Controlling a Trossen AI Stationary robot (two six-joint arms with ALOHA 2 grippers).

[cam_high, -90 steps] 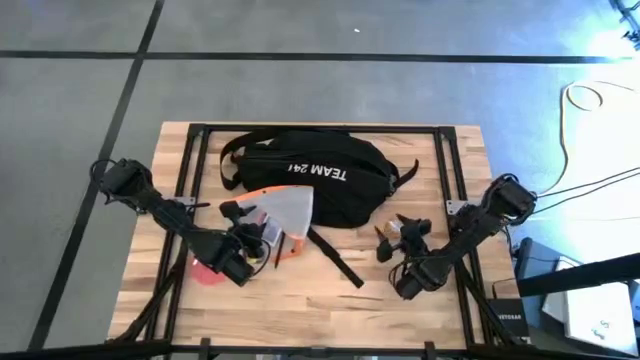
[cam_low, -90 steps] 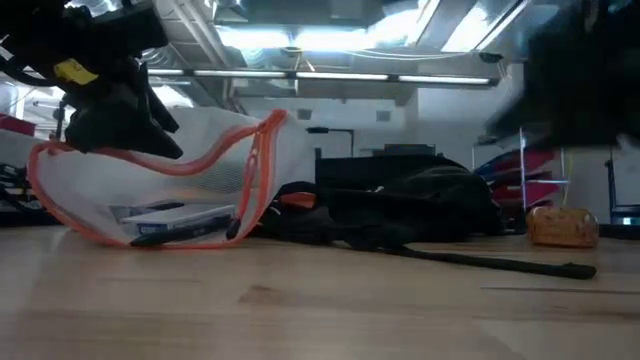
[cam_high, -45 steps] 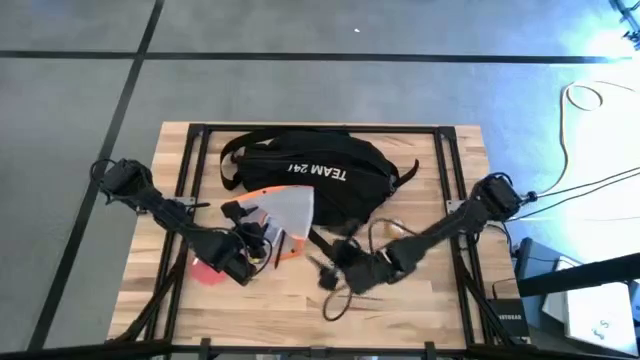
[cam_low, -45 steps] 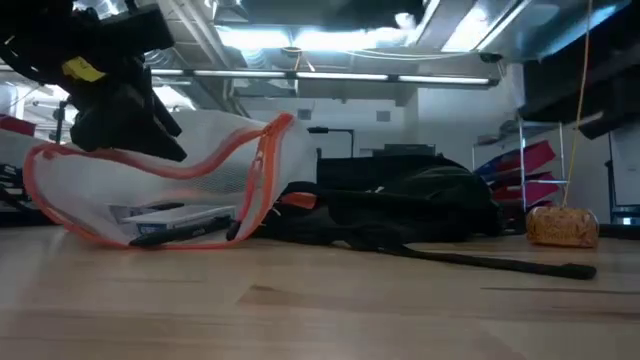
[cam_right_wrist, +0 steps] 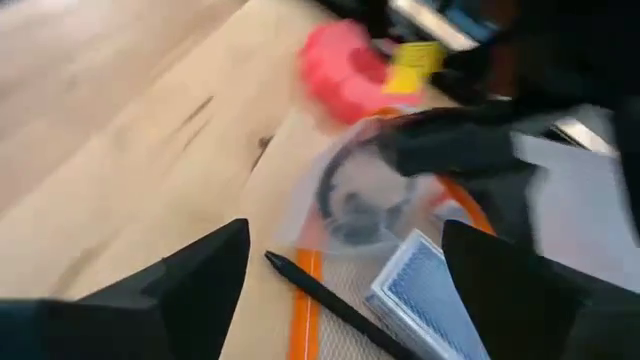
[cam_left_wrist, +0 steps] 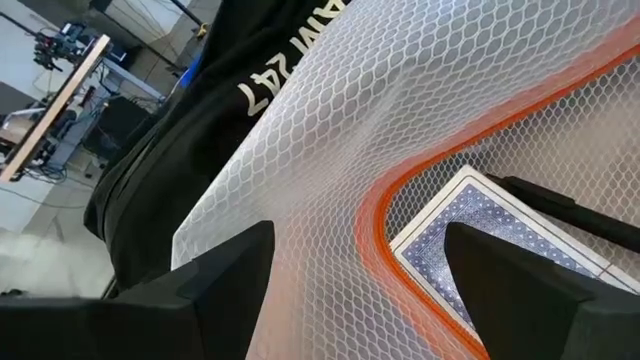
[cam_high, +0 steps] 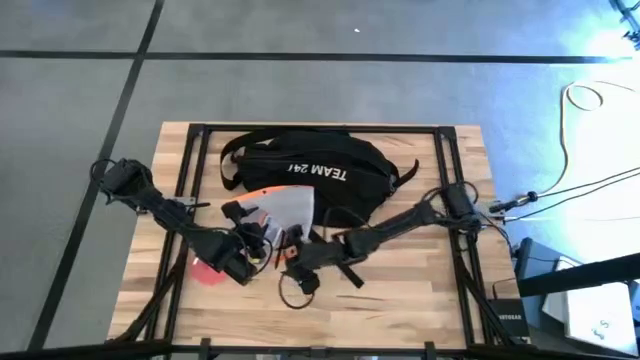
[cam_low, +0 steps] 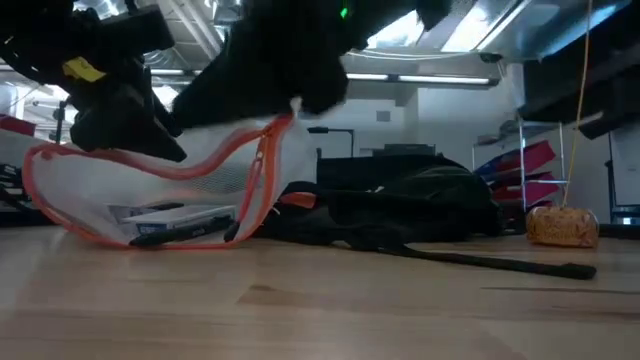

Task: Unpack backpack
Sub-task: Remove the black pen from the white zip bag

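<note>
The backpack [cam_high: 310, 180] lies across the table's far middle, long axis running 9 to 3 o'clock, lettering up. At its near edge sits a mesh pouch [cam_high: 285, 215] with orange trim, holding a card deck [cam_left_wrist: 480, 235] and a pen [cam_right_wrist: 330, 300]. The left gripper [cam_high: 243, 250] is open over the pouch's 8 o'clock side. The right gripper [cam_high: 300, 262], fingers apart and holding nothing, hangs just at the pouch's 5 o'clock, its mouth facing it.

Overhead and table-level cameras both take in the mesh pouch [cam_high: 283, 212]; both wrist cameras face it closely.
</note>
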